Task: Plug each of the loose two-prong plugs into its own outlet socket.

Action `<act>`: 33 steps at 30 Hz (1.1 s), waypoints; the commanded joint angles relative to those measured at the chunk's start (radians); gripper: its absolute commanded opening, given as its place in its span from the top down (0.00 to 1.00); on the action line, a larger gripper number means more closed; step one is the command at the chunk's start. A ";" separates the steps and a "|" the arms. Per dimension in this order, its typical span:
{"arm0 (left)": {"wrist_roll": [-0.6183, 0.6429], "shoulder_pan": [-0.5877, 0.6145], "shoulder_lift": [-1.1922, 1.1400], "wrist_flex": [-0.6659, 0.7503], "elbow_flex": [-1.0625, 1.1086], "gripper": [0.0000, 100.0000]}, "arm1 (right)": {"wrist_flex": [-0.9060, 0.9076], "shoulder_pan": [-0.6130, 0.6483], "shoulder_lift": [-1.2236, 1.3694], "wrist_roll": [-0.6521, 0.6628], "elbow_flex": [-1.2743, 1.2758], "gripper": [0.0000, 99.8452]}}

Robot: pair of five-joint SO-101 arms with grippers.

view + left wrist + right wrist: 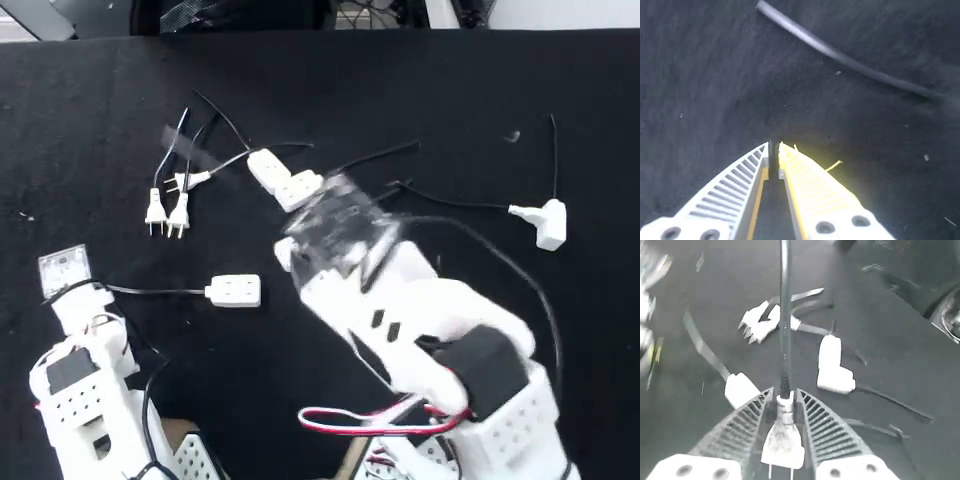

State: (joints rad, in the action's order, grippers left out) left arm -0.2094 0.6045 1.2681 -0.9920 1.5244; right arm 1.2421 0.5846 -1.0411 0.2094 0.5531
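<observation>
Between the fingers of the right gripper (784, 392) a plug (782, 442) is clamped, as is seen from the right wrist view: its prongs point back toward the wrist and its cord (785, 315) runs out past the fingertips. From the high view the same gripper (335, 228) is seen only as a blur just beside a touching pair of sockets (298, 188), and the held plug cannot be made out there. That pair (832, 365) is shown as an L shape in the right wrist view, with a single socket (740, 389) near the fingers and the loose plugs (757, 322) farther off. In the high view the loose plugs (180, 212) lie together on the black table (80, 120), well apart from the single socket (236, 290). Nothing sits in the single socket or in the touching pair. The left gripper (773, 150) is seen from its own wrist view with its fingertips pressed together on nothing, low over bare table (700, 75), with a dark cable (840, 56) lying across ahead of it.
</observation>
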 commanded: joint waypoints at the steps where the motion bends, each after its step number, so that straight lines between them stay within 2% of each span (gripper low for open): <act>1: 0.005 -0.090 0.005 0.002 -0.102 0.95 | -0.413 -0.054 -0.077 -0.103 0.363 0.99; 4: 0.009 -0.170 0.005 0.000 -0.136 0.95 | -0.761 -0.091 -0.136 -0.114 0.665 0.99; 6: 0.012 -0.205 0.002 0.002 -0.133 0.95 | -0.911 -0.106 -0.157 -0.114 0.828 0.99; 10: 0.008 -0.222 0.005 0.009 -0.081 0.95 | -0.947 -0.110 -0.168 -0.114 1.010 0.99; 16: 0.005 -0.220 0.005 0.009 -0.041 0.95 | -0.755 -0.112 -0.176 -0.095 1.029 0.98; 23: 0.005 -0.222 0.005 0.009 -0.028 0.95 | -0.450 -0.114 -0.176 0.037 0.911 0.77; 27: 0.005 -0.222 0.005 0.009 -0.022 0.95 | -0.267 -0.167 -0.166 0.164 0.716 0.76; 30: 0.005 -0.220 0.005 0.048 0.007 0.95 | -0.150 -0.189 -0.156 0.367 0.585 0.80; 33: 0.005 -0.219 0.005 0.055 0.012 0.95 | -0.110 -0.190 -0.077 0.736 0.573 0.83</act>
State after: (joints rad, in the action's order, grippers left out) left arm -0.2094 0.3913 1.2666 -0.9582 1.5443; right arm 1.0902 0.4143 -1.1884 0.6099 1.2006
